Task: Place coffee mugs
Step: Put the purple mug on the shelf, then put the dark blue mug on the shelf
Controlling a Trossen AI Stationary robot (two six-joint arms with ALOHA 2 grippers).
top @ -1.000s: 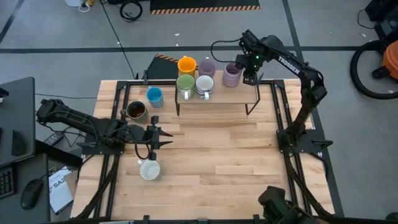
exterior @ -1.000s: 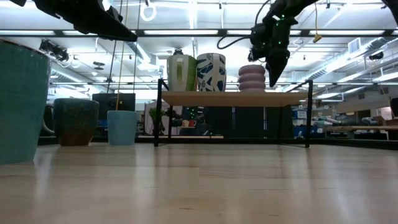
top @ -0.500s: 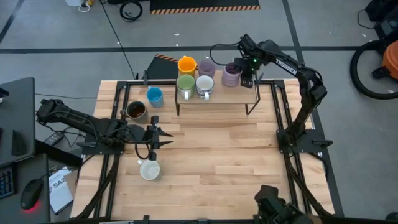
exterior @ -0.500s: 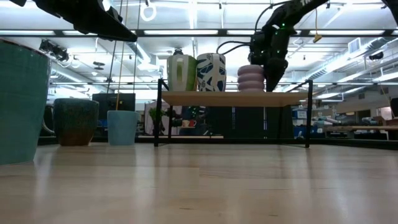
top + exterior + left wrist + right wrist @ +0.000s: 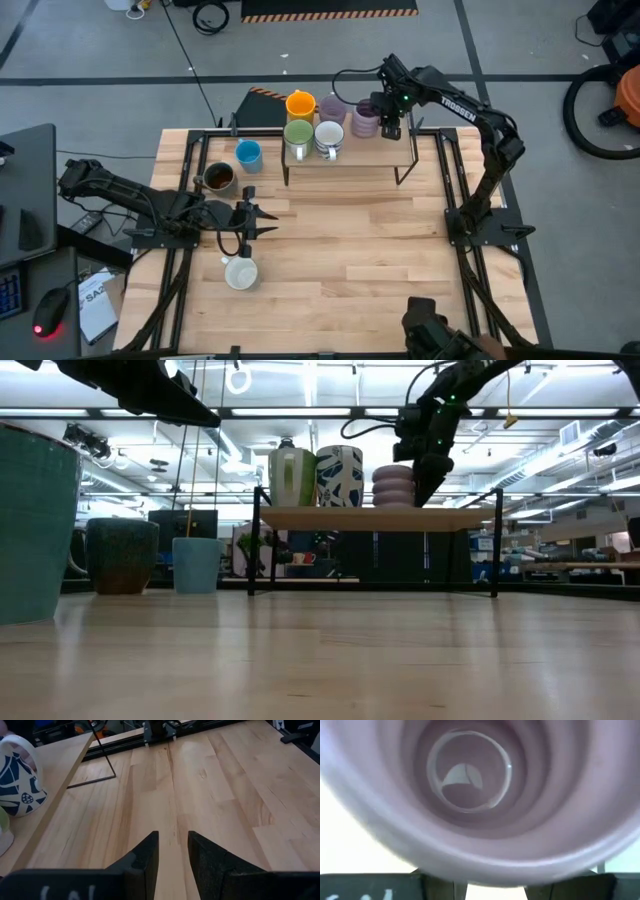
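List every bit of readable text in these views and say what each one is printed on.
"TROSSEN": white letters along the right arm in the high view.
White marks on the left gripper body in the left wrist view: cut off, unreadable.
White marks at the frame's edge in the right wrist view: cut off, unreadable.
Paper sheet beside the table: large letters starting "SA", the rest unreadable.
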